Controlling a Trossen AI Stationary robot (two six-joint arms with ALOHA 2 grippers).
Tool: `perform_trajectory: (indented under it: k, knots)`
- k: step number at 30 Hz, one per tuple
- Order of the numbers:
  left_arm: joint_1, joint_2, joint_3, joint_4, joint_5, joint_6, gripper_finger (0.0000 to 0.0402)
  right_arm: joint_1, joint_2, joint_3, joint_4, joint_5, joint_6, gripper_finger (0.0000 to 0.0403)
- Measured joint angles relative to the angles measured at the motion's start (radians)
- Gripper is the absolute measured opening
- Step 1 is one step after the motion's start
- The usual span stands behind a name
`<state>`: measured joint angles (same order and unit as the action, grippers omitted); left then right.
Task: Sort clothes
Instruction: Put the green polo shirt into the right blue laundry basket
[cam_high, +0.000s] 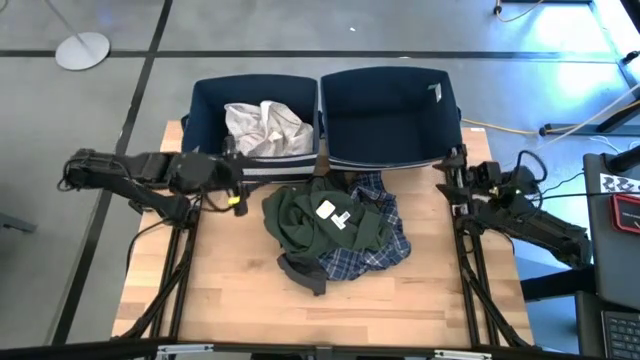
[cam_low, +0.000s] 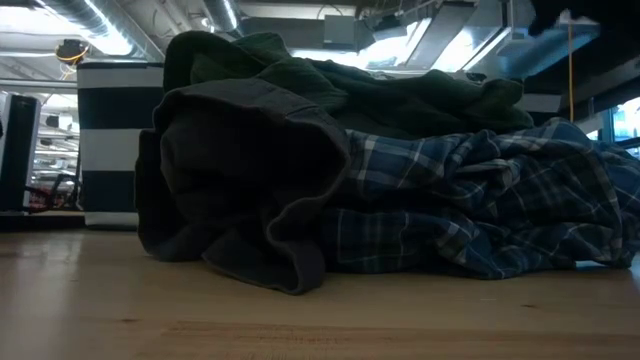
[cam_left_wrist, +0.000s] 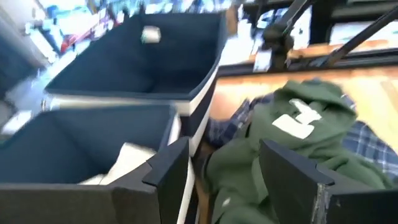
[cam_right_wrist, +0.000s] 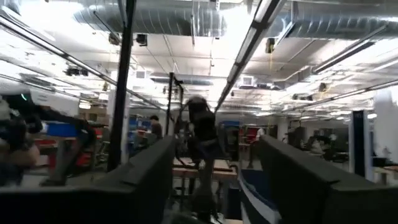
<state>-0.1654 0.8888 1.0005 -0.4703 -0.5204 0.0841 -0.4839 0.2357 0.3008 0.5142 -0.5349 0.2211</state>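
1. Dark fingers of the left gripper (cam_high: 232, 178) stand parted and empty, at nine o'clock of the pile, beside the left bin (cam_high: 205, 105) holding the white garment (cam_high: 264, 127).
2. The right gripper (cam_high: 452, 172) (at three o'clock) is spread, empty.
3. The green garment (cam_high: 320, 218) tops the plaid shirt (cam_high: 380, 250) and the grey garment (cam_high: 305, 274) mid-table (cam_high: 420, 300).

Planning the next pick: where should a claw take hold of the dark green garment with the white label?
Probably its raised, bunched crown beside the white label, coming straight down: the dark green fabric garment lies topmost on the pile, over the blue-white plaid shirt.
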Motion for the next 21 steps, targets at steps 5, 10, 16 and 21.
perform_trajectory:
  k: [5, 10, 16, 21]
  knots:
    - [-0.017, -0.046, -0.171, 0.268, -0.001, 0.09, 0.0184, 0.003, 0.206, 0.209, -0.145, -0.053, 0.017, 0.0263]
    - [-0.016, -0.049, -0.276, 0.453, 0.0, 0.16, 0.0184, 0.095, 0.408, 0.385, -0.269, -0.056, 0.009, 0.0264]
    - [-0.016, -0.049, -0.311, 0.577, 0.0, 0.135, 0.0184, 0.294, 0.583, 0.617, -0.456, 0.098, -0.068, 0.0264]
    - [-0.026, -0.046, -0.349, 0.578, 0.0, 0.117, 0.0184, 0.516, 0.72, 0.758, -0.556, 0.345, -0.152, 0.0264]
